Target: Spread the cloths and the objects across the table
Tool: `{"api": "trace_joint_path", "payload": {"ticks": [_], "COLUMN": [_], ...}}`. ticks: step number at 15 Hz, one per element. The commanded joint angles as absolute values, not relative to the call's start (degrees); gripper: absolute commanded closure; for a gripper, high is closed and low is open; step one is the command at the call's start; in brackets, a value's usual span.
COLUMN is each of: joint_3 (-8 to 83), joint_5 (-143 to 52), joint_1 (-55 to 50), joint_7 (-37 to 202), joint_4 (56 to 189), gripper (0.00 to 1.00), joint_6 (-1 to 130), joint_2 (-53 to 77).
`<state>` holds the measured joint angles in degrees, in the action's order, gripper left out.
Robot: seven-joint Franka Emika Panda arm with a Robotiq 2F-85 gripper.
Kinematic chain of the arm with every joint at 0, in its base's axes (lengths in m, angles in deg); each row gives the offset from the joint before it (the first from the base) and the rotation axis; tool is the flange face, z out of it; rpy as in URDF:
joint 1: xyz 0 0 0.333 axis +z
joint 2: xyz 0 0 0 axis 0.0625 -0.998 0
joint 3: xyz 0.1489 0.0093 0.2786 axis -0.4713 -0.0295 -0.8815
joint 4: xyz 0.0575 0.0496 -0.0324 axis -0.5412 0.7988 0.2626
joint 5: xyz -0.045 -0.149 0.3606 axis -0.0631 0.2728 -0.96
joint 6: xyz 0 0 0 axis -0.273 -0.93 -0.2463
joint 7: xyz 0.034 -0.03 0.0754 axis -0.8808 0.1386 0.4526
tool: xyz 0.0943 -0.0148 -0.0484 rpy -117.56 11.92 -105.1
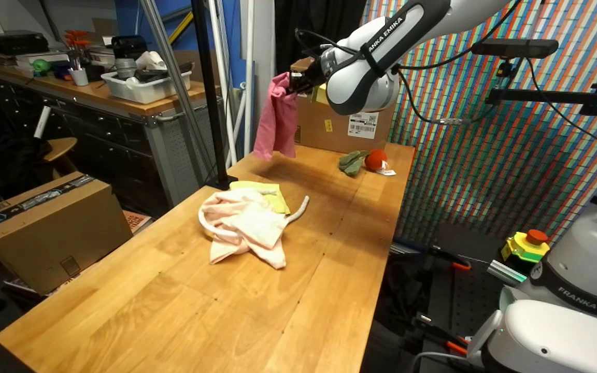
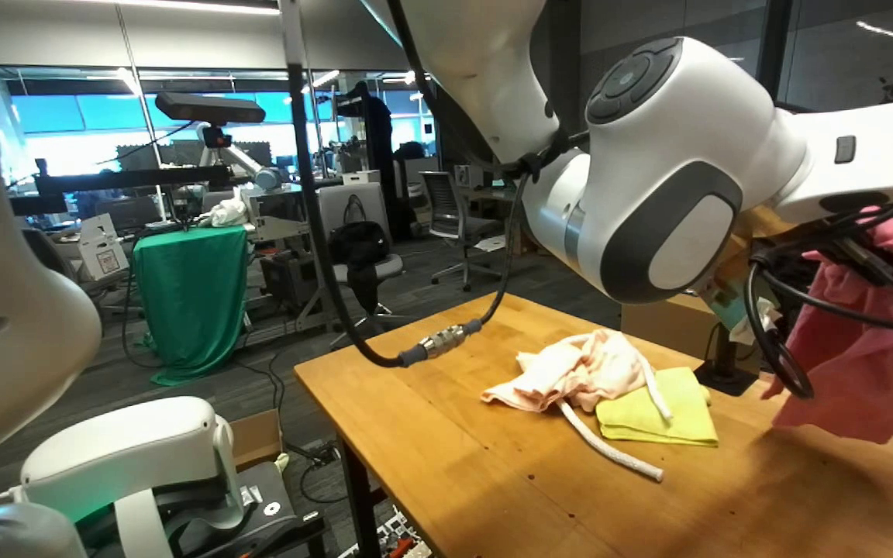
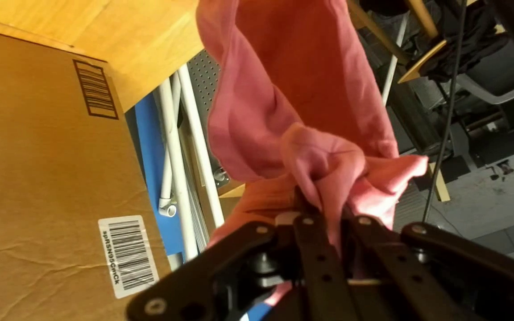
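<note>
Gripper (image 3: 325,207) closed tight on pink cloth (image 1: 278,122) | hanging near edge of table (image 1: 215,316) | white cord (image 2: 656,394) overlying yellow-green cloth (image 2: 640,425)

White cord (image 2: 609,451), part-hidden, probably under peach cloth (image 2: 577,369)

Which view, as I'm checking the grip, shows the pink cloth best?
The wrist view: the pink cloth is close up, visibly pinched in the gripper, though its far end is cropped. In an exterior view it hangs small and distant; in an exterior view it is partly hidden and cropped at the side.
</note>
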<state>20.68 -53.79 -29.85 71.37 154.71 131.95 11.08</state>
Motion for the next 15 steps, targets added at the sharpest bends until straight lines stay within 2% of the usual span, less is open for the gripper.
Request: {"api": "trace_joint_path", "payload": {"ticks": [1,8,9,10,15], "joint_3": [21.8,27.7,28.1,28.6,33.1], "joint_5": [-53.9,-58.7,-58.9,-58.8,-57.4], "joint_1": [-29.6,-24.7,-24.4,-24.0,-20.2], "joint_7": [72.2,75.0,75.1,75.5,76.0], "joint_4": [151.8,149.7,149.5,149.5,150.1], "gripper": [0.91,0.91,0.65,0.64,0.27], "joint_6": [131.6,132.1,131.5,131.1,130.1], "joint_2": [9.0,7.0,6.9,6.8,7.0]}}
